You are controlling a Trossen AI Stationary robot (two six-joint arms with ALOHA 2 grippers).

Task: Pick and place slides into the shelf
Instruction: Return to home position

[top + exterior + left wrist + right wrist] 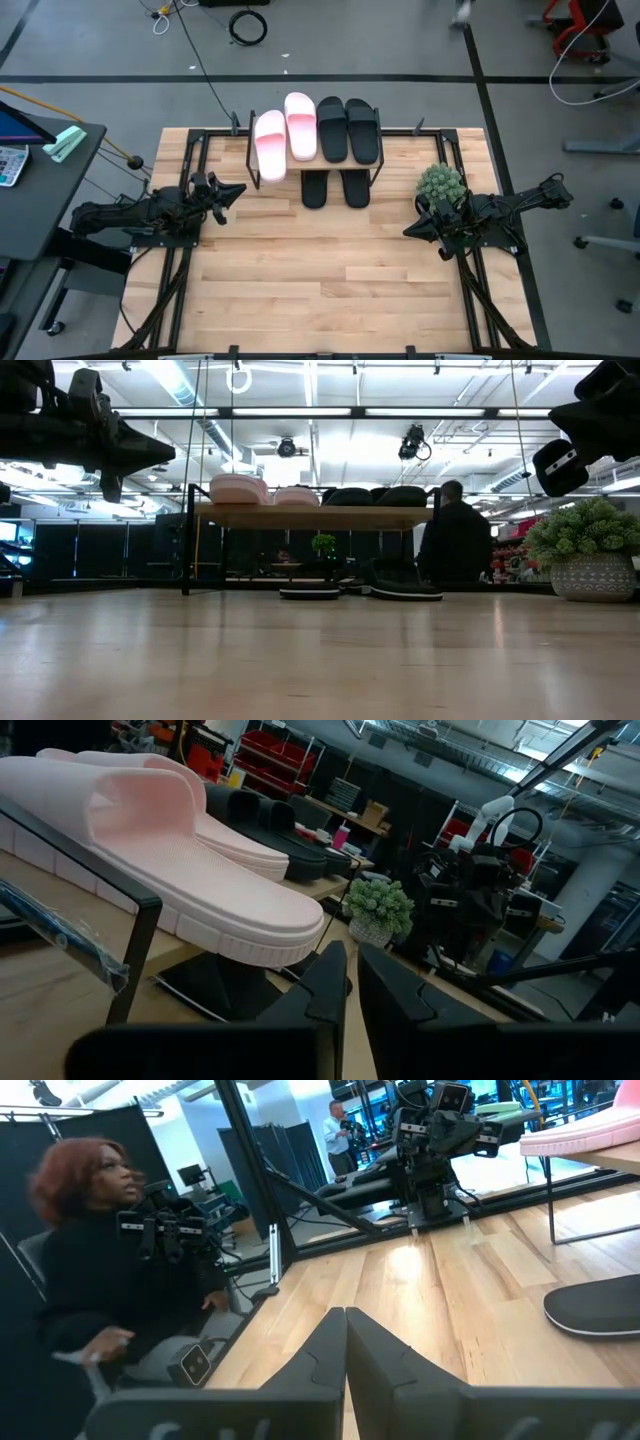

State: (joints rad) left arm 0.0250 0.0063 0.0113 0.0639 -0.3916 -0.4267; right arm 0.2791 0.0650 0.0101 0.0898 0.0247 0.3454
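Now all six slides point(332, 128) sit in the shelf point(310, 517), upper centre of the high view.
Likely homing: left gripper point(236, 190) mid-left, right gripper point(411, 230) mid-right, both pinched closed and empty; next move is just parking.

We're seeing two pale pink slides point(269, 145) and two black slides point(331, 128) lying side by side atop the shelf point(320, 517), while another black pair point(314, 188) is sitting flat beneath it.
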